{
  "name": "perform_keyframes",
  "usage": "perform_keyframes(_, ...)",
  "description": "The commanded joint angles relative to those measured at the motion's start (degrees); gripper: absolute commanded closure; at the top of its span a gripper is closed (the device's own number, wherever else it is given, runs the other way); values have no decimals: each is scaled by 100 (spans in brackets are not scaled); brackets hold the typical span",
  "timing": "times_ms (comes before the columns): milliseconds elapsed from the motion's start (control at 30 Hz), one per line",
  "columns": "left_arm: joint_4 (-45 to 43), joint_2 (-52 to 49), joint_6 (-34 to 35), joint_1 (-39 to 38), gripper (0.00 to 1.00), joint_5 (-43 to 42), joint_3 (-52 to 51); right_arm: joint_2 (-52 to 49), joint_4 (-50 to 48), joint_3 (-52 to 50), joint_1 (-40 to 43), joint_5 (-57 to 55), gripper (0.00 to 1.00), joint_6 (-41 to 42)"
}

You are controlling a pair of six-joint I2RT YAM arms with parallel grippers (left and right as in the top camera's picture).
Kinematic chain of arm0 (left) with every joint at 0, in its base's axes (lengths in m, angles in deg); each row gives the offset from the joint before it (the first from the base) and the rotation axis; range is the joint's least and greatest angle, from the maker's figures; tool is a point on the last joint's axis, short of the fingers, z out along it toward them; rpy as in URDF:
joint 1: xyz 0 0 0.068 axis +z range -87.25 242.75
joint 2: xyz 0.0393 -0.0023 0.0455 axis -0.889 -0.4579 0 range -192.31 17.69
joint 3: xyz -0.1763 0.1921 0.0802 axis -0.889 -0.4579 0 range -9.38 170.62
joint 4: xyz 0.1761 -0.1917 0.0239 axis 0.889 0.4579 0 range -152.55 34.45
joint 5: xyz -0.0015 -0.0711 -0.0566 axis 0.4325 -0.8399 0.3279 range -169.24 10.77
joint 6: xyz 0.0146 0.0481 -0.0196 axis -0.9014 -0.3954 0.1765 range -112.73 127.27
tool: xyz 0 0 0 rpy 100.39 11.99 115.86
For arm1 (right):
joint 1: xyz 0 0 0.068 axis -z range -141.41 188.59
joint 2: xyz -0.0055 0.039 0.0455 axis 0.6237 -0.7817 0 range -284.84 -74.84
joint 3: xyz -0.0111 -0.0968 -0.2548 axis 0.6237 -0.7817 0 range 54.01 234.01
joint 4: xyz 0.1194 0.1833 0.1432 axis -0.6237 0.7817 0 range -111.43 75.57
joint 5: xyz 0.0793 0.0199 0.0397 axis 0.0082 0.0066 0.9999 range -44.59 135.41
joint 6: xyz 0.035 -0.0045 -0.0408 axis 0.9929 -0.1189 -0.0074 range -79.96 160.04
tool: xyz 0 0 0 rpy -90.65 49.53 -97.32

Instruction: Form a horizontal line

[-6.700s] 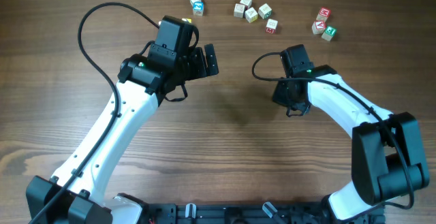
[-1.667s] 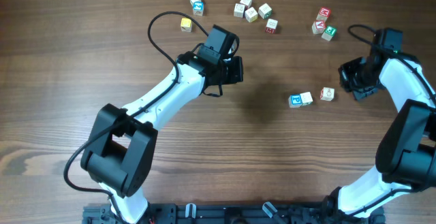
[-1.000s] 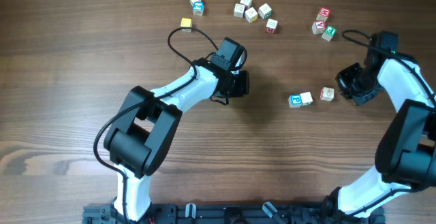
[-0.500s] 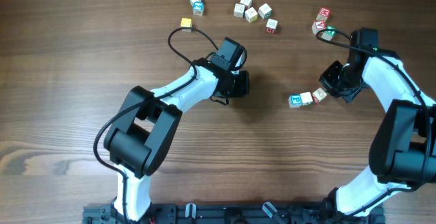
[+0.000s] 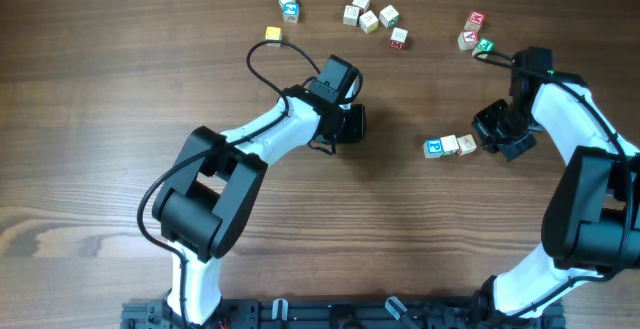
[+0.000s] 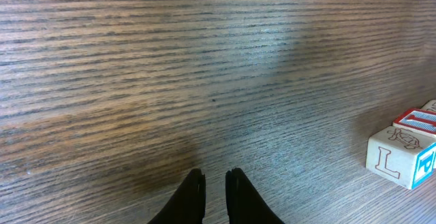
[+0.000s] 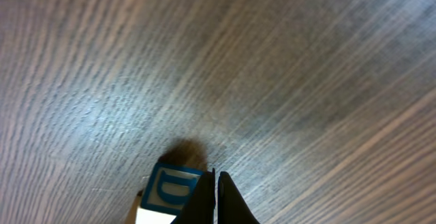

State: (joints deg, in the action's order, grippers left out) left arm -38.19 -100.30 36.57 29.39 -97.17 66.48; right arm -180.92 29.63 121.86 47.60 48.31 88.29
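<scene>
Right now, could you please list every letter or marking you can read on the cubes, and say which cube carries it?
"L", in red, on the white cube at the left wrist view's right edge.
"D", in blue, on the cube just before the right pincer.
Markings on the cubes at the far edge: too small to read.

The left gripper [image 5: 354, 124] hovers mid-table on a sharply bent arm, fingers nearly touching; the right gripper [image 5: 489, 129] sits low, fingers [image 7: 223, 190] pressed together.
</scene>
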Motion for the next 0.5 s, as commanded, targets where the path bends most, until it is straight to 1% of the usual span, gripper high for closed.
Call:
perform_keyframes(0,4,-31,-9,15,85,-66,11,-122,96,-48,-22,-175,95,334)
perform_keyframes(200,4,-31,-9,15,84,-66,11,-122,238,-48,-22,-11,96,232)
perform_keyframes(300,4,-31,-9,15,83,-66,11,-122,238,-48,-22,319,96,-33)
perform_keyframes(467,4,-31,-9,15,83,-66,11,-122,415,-48,-22,319,96,-52)
